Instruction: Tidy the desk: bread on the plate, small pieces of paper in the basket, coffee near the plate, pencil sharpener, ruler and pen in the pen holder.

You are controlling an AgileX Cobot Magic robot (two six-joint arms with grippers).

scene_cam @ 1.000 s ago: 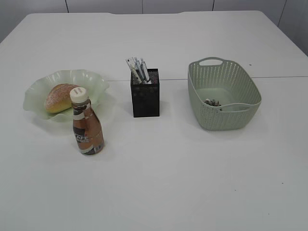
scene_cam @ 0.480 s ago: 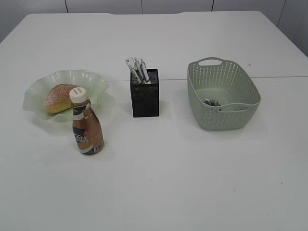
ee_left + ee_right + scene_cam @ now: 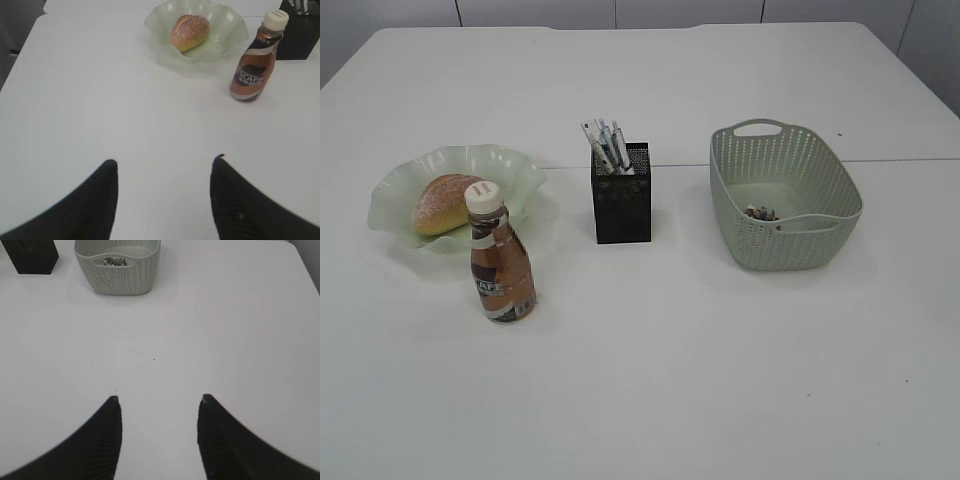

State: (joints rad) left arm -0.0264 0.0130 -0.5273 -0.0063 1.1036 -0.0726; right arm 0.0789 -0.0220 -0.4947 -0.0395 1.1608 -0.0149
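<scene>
On the white tabletop a sugared bread roll lay inside the pale green wavy-edged plate at the left. The brown coffee bottle stood upright just in front of the plate, its cap overlapping the plate's front rim in the exterior view. The black mesh pen holder stood near the middle, with pens and other stationery sticking up out of it at a slant; which items exactly could not be told. To the right sat the green woven basket, with small scraps of paper on its floor. The left gripper hung over bare tabletop, well short of the bottle and plate, its fingers spread apart and holding nothing. The right gripper hung likewise over bare surface in front of the basket, fingers spread and empty.
</scene>
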